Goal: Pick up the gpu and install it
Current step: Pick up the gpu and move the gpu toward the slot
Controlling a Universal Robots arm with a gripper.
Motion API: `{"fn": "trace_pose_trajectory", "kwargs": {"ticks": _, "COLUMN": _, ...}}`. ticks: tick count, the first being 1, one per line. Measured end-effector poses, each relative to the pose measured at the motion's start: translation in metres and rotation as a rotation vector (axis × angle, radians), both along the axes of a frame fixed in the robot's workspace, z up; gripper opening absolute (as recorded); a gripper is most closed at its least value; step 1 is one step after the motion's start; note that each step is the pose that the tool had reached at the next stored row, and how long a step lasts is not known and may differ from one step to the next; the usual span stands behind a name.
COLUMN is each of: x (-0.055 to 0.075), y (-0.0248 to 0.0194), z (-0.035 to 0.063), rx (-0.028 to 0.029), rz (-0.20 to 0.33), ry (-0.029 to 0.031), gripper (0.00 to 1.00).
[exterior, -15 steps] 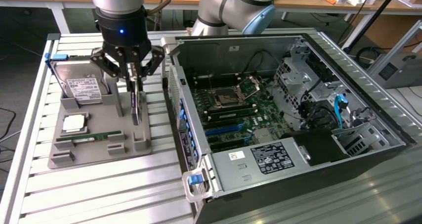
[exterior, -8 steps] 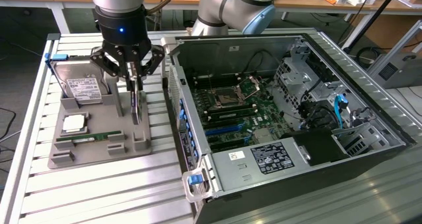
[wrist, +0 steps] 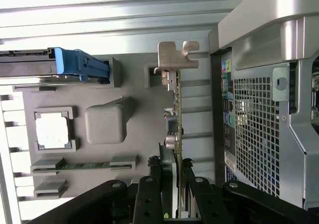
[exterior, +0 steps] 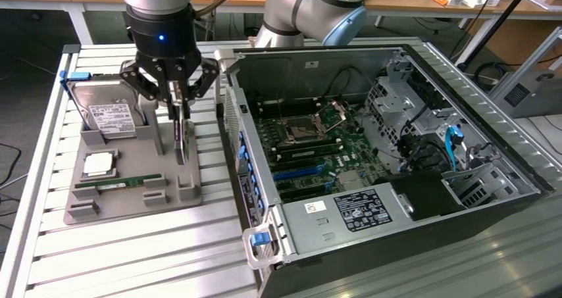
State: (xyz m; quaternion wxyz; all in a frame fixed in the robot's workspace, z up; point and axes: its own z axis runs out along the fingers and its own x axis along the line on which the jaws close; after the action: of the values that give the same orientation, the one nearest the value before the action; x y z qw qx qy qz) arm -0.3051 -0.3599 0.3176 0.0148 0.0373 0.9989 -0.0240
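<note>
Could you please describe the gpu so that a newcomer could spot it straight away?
To the exterior view's left of the open computer case lies a grey parts holder. The gpu stands on edge along the holder's case side, gripped by the claw. Unlike the boxy hard drive and the green memory stick, it is a thin card with a silvery bracket.
</note>
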Motion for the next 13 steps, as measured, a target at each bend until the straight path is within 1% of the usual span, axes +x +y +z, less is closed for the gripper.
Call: {"fn": "trace_pose_trajectory", "kwargs": {"ticks": 13, "x": 0.0000, "y": 0.0000, "z": 0.0047, "rx": 0.0000, "rz": 0.000, "ry": 0.0001, "gripper": 0.27}}
